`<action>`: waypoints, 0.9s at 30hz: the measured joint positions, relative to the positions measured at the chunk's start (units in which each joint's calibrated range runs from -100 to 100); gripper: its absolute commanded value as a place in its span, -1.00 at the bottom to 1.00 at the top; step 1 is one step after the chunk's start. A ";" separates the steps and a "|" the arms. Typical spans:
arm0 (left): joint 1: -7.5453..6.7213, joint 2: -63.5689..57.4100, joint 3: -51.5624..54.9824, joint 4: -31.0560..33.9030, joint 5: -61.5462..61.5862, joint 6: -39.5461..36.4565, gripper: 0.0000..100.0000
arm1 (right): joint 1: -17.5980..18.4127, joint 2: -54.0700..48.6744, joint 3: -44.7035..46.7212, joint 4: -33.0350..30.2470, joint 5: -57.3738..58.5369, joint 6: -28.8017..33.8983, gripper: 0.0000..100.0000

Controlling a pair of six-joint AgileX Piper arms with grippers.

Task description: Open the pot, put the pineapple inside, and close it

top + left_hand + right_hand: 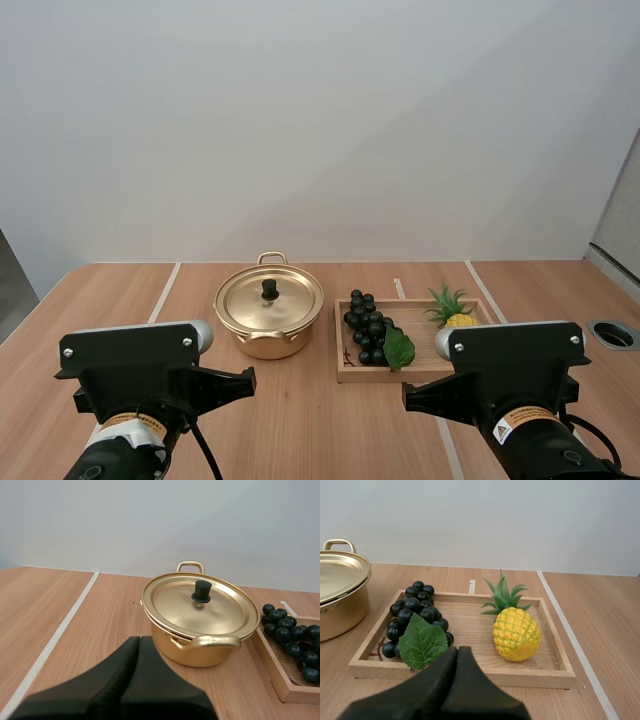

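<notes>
Gold-coloured metal forms the pot (268, 322), which stands on the wooden table (300, 430) near the middle of its far edge, just beside the left edge of the wooden tray (345, 377). The lid (270, 298) sits flat on the pot's rim, with a black knob (269, 288) at its centre. One loop handle (272, 258) points toward the table's far edge and the other handle (210, 642) toward its near edge. The tray lies flat, its long edges parallel to the table's far edge. The pineapple (516, 630) lies on its side in the tray by its right edge, closer to the far right corner, with its green crown toward the table's far edge; it touches nothing but the tray floor. A bunch of grapes (415, 612), dark and glossy, fills the tray's left half from the far left corner down toward the near edge. A green leaf (422, 642) rests on the grapes by the near edge, well apart from the pineapple. Pale lines (165, 292) run across the table from its far edge toward its near edge. The left gripper (139, 640) hangs over the table on the near side of the pot, aimed at it, fingers pressed together into one dark wedge with nothing between them. The right gripper (457, 650) hangs at the tray's near edge, between leaf and pineapple, fingers likewise closed on nothing.
</notes>
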 measured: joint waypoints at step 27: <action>3.01 -0.12 0.09 3.29 -59.63 17.09 -1.00 | -0.12 0.00 0.13 -1.87 -46.58 0.00 -1.00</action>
